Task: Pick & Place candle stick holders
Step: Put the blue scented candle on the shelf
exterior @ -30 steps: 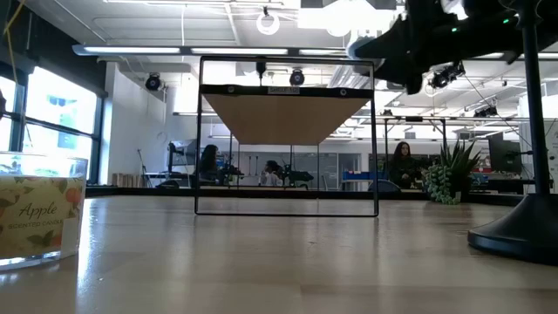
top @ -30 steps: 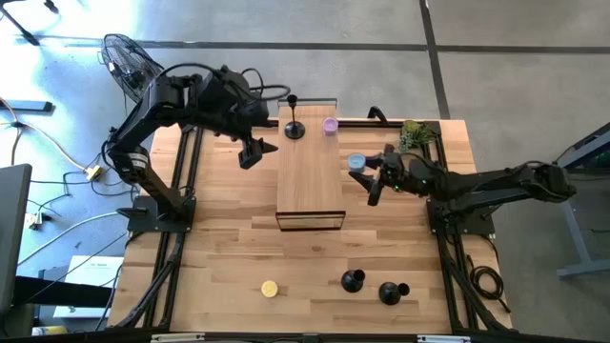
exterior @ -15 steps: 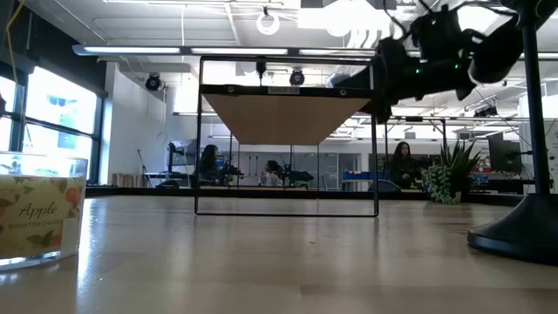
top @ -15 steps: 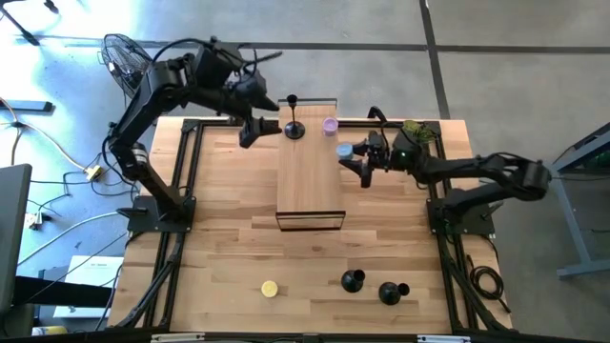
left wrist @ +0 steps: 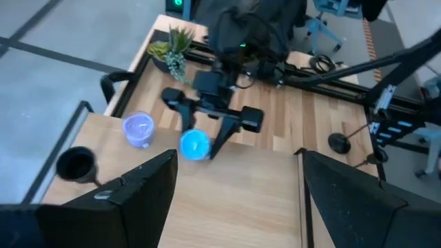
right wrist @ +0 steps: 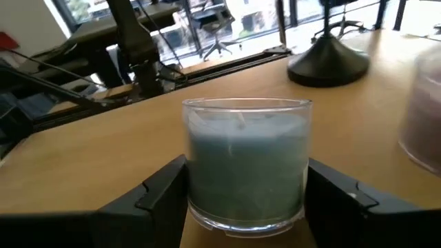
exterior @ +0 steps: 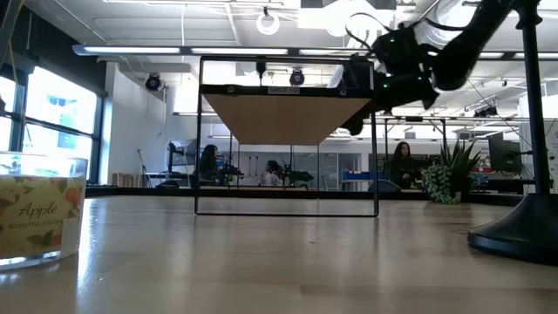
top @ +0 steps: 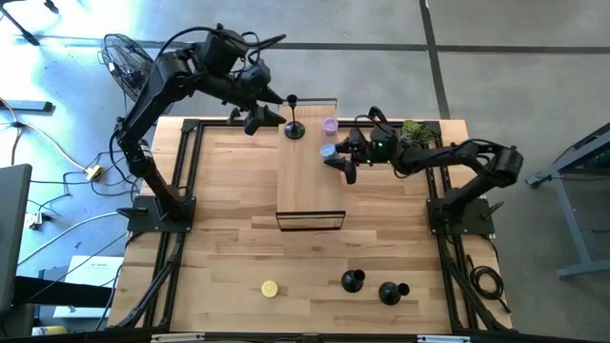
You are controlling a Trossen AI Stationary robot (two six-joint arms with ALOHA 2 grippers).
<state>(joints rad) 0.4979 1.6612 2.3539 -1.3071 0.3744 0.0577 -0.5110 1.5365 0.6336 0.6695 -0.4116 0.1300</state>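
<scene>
A tall black candle stick holder (top: 294, 125) stands by its round base at the far end of a raised wooden platform (top: 310, 181). Two more black holders (top: 354, 280) (top: 391, 292) sit on the table at the near right. My left gripper (top: 259, 118) is open, just left of the tall holder and touching nothing; its wrist view looks down past its open fingers at that holder's cup (left wrist: 76, 164). My right gripper (top: 335, 157) is shut on a blue candle in a glass jar (right wrist: 246, 162) at the platform's right edge. My right gripper pinches the jar's two opposite sides (right wrist: 195, 186) between its two fingers, on the jar's lower half. The fingers lie level and come from the table's right. The jar is upright, low over the platform's right edge (left wrist: 207, 153); whether it rests there I cannot tell.
A purple candle (top: 331, 125) stands on the platform's far right corner. A yellow candle (top: 270, 288) sits near the front edge. A potted plant (top: 412, 134) stands at the far right. In the low view an "Apple" candle jar (exterior: 39, 214) and a holder's base (exterior: 519, 231) are close.
My right gripper has carried the blue candle toward the table's left and far edge, from beside the platform to its right edge, the jar staying upright. My left gripper has moved toward the far edge and right, up beside the tall holder.
</scene>
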